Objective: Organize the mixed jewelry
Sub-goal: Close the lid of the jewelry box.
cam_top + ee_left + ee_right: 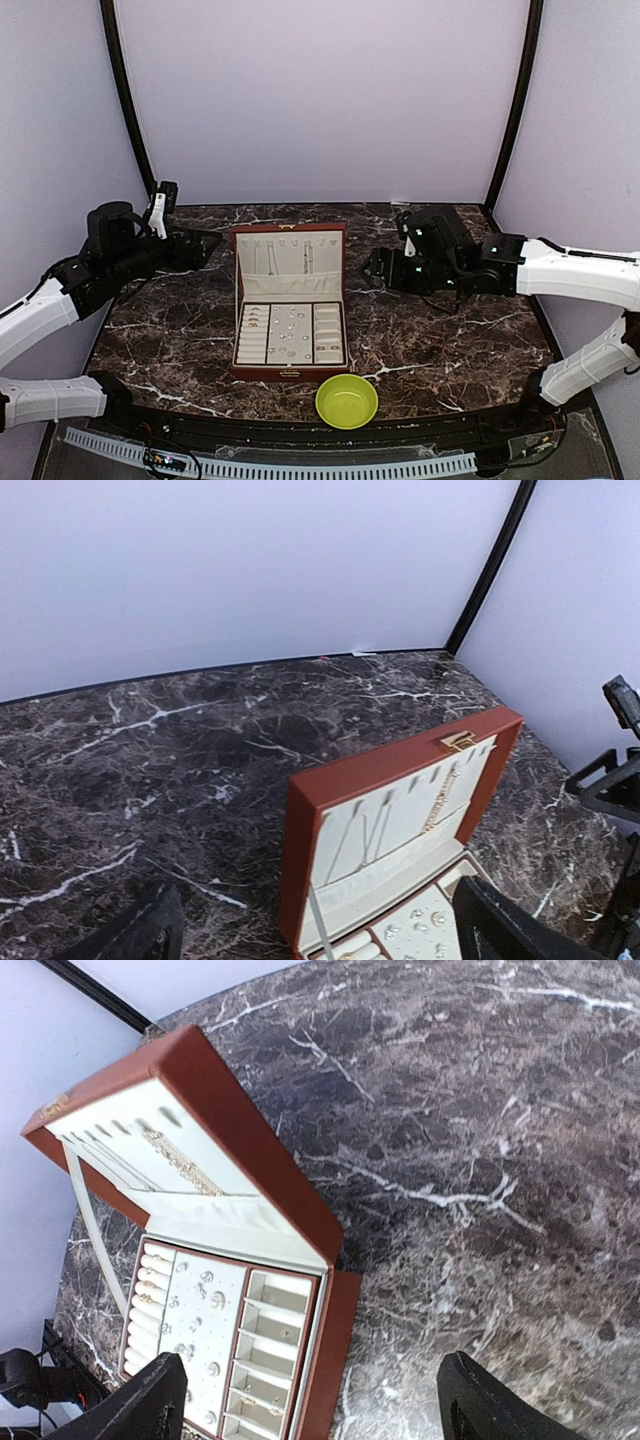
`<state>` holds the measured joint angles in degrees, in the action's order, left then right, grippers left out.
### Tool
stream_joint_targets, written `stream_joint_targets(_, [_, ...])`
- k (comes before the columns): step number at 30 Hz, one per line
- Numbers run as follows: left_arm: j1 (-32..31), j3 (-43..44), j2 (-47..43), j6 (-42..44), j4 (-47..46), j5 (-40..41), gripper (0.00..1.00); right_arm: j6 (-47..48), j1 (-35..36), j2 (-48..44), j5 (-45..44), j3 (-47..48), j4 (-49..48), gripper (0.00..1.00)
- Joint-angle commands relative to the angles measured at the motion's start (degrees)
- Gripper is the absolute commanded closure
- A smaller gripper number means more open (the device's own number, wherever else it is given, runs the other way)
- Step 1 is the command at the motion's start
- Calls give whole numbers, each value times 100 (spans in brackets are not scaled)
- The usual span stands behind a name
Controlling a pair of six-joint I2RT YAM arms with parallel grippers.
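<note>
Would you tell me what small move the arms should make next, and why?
Probably draw the left gripper and right gripper back toward rest: both hang open, holding nothing, the green bowl looks empty, and the jewelry lies sorted in the box.

Glossy marble table [450, 340]; leathery box [250, 1130] with matt cream lining [120, 1125].

place: lab booth | cues: plain white walls [320, 100], marble tabletop [450, 340]

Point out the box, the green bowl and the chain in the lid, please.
box [265, 1145]: right wrist view, red-brown lid edge.
bowl [347, 403]: top view, bare inside bottom.
chain [183, 1165]: right wrist view, its middle.
</note>
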<state>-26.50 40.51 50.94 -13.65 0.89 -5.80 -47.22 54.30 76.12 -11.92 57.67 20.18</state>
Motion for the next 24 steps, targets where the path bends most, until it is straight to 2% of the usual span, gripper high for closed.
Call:
stream_joint_targets(1, [32,110,117,-824,-271,-912,2,846,-506,-416,708,-373,-1069,12])
stream_joint_targets(7, [169,940,845,-890,-140,-1729,1,1759,-1212,-282,2327,-492,-2135,12])
stream_joint_targets(12, [779,1343,1410,-1091,-281,-2769,2,2001,-1771,131,3777,-466,-2892,12])
stream_joint_targets(16, [1209,1387,1754,-1038,-577,-3350,2,2543,-1809,656,4214,179,-2602,13])
stream_joint_targets(24, [1310,1613,2537,-325,-606,-4137,2,3001,-1896,1857,4795,1255,-2524,15])
